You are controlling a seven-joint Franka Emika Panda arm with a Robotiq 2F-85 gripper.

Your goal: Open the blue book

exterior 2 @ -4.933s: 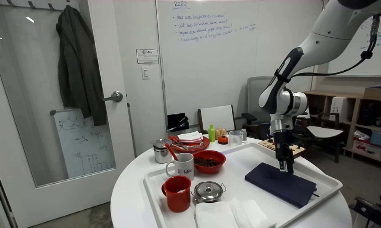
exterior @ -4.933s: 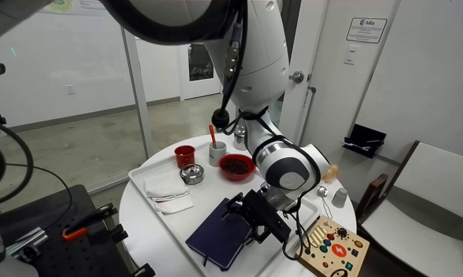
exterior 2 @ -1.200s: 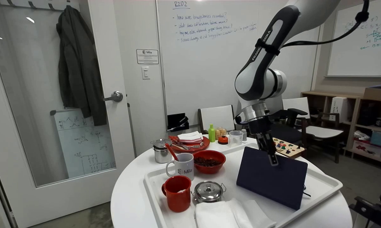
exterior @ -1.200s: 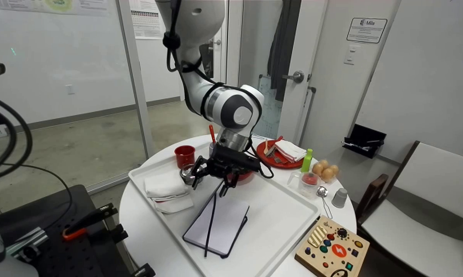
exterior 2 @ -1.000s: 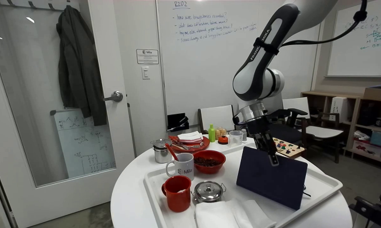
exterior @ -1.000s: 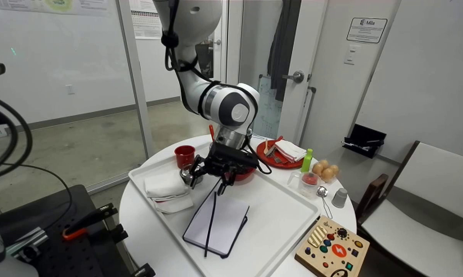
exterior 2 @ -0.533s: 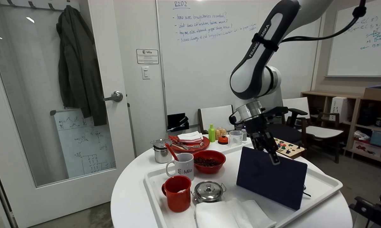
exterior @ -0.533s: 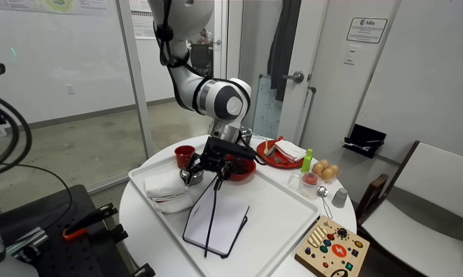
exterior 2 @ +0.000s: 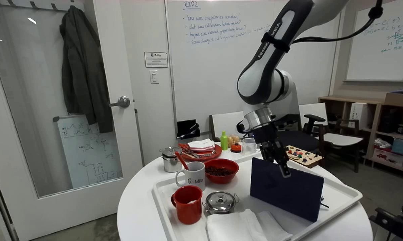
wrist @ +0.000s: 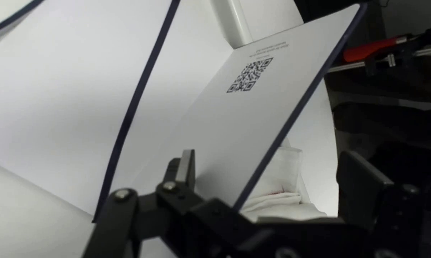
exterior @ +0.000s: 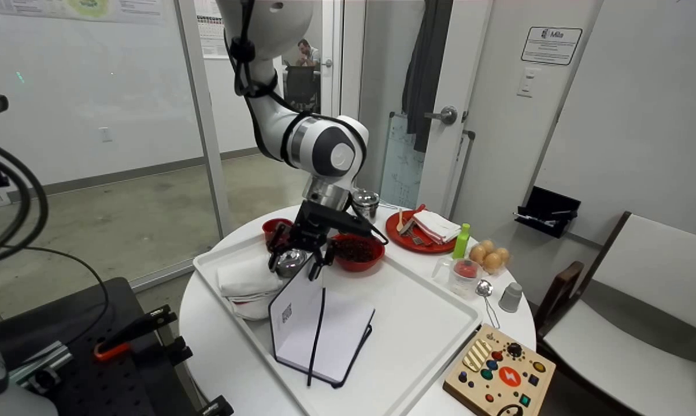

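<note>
One dark navy rectangular hardcover notebook [exterior 2: 286, 194] on the white rectangular tray [exterior: 417, 346], six o'clock in an exterior view, half open by my estimate: navy-edged front cover [exterior: 299, 309] stands tilted, white paper page block [exterior: 347, 335] bared

Black metal two-finger gripper [wrist: 269, 161] sits at eleven o'clock from the book in that exterior view, fingers spread, cover's edge in the gap, one finger inside, one outside. Pinching nothing. Can't tell if the inside finger touches the cover's inner face

Handling, my read: light, cover stiff, should swing as a single plate on its hinge. Pages soft, will flop. Smooth cover could slip in a weak pinch. Not fragile, but don't twist the hinge. Dark narrow strap [exterior: 317, 335] over the pages is probably elastic, could snag a finger

Hold: free long edge, mid-length, if pinching. Better to push the inner face near that edge, jaws apart, toward ten o'clock. White folded cloth napkin [exterior: 247, 280] lies that way, so the cover may land on it and not go flat, or spring back on release
</note>
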